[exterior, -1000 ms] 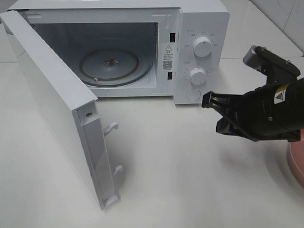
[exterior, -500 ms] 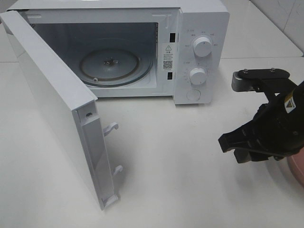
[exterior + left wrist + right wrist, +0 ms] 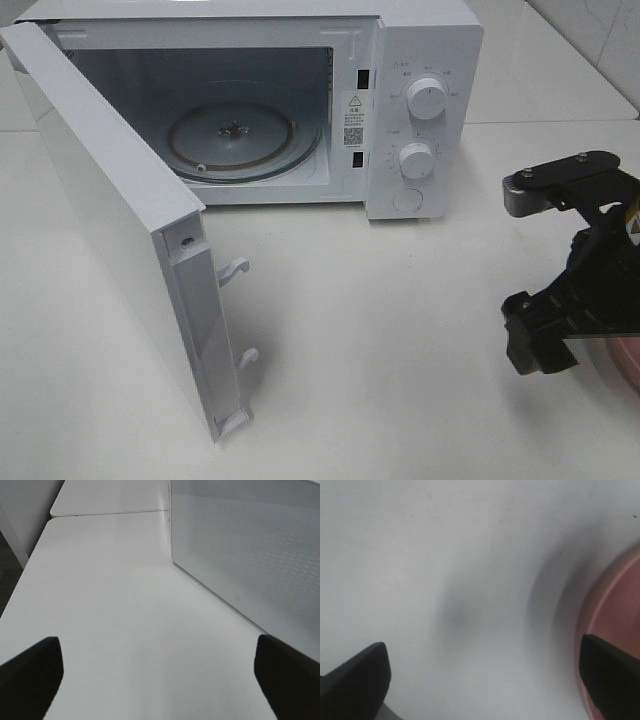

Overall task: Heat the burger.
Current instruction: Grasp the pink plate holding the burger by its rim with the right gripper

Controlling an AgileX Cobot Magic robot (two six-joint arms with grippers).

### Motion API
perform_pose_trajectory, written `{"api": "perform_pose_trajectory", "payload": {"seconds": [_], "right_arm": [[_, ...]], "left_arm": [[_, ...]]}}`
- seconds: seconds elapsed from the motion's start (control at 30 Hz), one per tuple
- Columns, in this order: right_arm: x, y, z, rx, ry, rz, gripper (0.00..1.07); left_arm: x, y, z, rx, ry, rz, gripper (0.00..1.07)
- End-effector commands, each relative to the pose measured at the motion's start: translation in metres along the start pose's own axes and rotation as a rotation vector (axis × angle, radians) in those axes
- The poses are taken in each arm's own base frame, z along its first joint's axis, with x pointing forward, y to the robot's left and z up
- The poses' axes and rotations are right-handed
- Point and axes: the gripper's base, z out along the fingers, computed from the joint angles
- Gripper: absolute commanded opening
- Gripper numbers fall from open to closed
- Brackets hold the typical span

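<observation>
The burger is out of view in every frame. My right gripper [image 3: 542, 340] hangs over the table at the right edge, pointing down beside a pink plate [image 3: 628, 362]. In the right wrist view this gripper [image 3: 482, 680] is open, its dark fingertips [image 3: 356, 680] wide apart over bare white table, with the pink plate's rim [image 3: 615, 625] at one side. My left gripper [image 3: 159, 680] is open too, with nothing between its fingertips [image 3: 30, 676]; it faces the outside of the microwave door [image 3: 250, 545].
A white microwave [image 3: 425, 60] stands at the back. Its door [image 3: 110, 210] is swung wide open toward the front left. The glass turntable [image 3: 232, 138] inside carries nothing. Two knobs [image 3: 427, 100] sit on the right panel.
My right gripper has moved back from in front of the microwave toward the right front, tipped downward near the pink plate, and its jaws have stayed open.
</observation>
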Motion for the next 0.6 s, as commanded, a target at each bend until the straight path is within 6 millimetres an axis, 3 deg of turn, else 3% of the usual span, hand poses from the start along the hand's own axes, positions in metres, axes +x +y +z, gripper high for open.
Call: {"api": "perform_pose_trajectory", "payload": {"seconds": [0.03,0.5,0.6], "right_arm": [[0.002,-0.021,-0.001,0.059,0.029,0.021,0.99],[0.011,-0.07,0.001,0.136,0.052,0.195,0.95],[0.011,-0.072,0.002,0.137,0.047,0.203,0.95]], "left_arm": [[0.002,0.0,-0.002,0.003,-0.021,0.002,0.96],[0.002,0.0,-0.002,0.003,-0.021,0.002,0.96],[0.002,0.0,-0.002,0.003,-0.021,0.002,0.96]]}}
